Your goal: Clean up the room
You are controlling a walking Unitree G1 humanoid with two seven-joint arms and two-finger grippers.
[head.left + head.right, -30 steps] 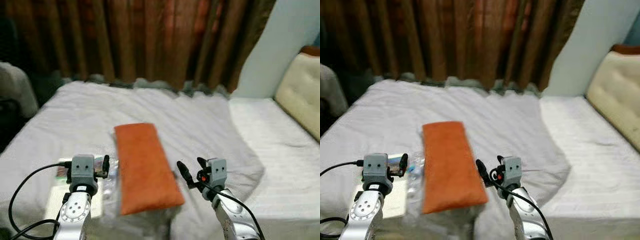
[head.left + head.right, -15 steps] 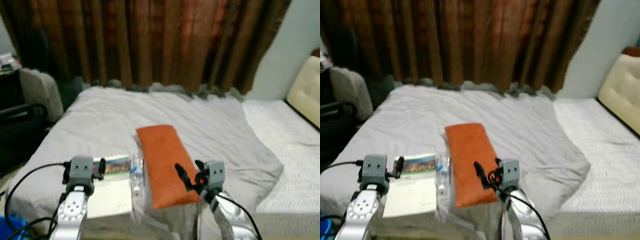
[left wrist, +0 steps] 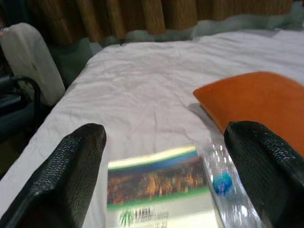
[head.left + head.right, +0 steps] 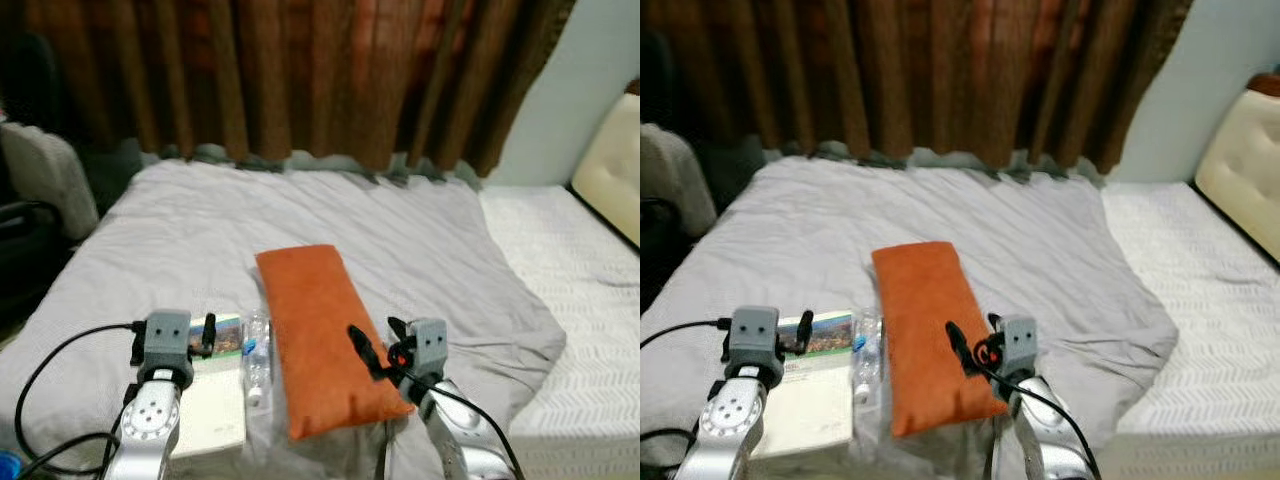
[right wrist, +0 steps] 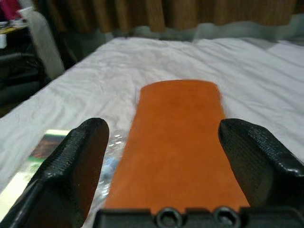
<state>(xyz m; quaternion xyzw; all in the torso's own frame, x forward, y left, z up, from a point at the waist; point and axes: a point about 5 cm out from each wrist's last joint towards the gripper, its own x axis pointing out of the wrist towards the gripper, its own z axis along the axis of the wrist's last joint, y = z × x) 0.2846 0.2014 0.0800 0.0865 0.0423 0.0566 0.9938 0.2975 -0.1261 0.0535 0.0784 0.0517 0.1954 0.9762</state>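
An orange cushion [image 4: 320, 335] lies lengthwise on the grey bedcover [image 4: 180, 240], near the bed's front edge. A clear plastic bottle [image 4: 257, 360] with a white cap lies along its left side. A book [image 4: 215, 395] with a landscape cover lies left of the bottle. My left gripper [image 4: 172, 338] hovers open over the book's near end [image 3: 156, 190]. My right gripper [image 4: 378, 340] hovers open over the cushion's near end [image 5: 180, 137]. Neither holds anything.
Dark brown curtains [image 4: 300, 70] hang behind the bed. A white mattress strip [image 4: 570, 260] and a cream headboard [image 4: 615, 165] lie to the right. A pale object [image 4: 45, 170] and dark furniture [image 4: 25, 250] stand left of the bed.
The whole picture has shifted as the camera moved, so the bed now sits a little nearer. Cushion, bottle and book lie as before, and both grippers stay open.
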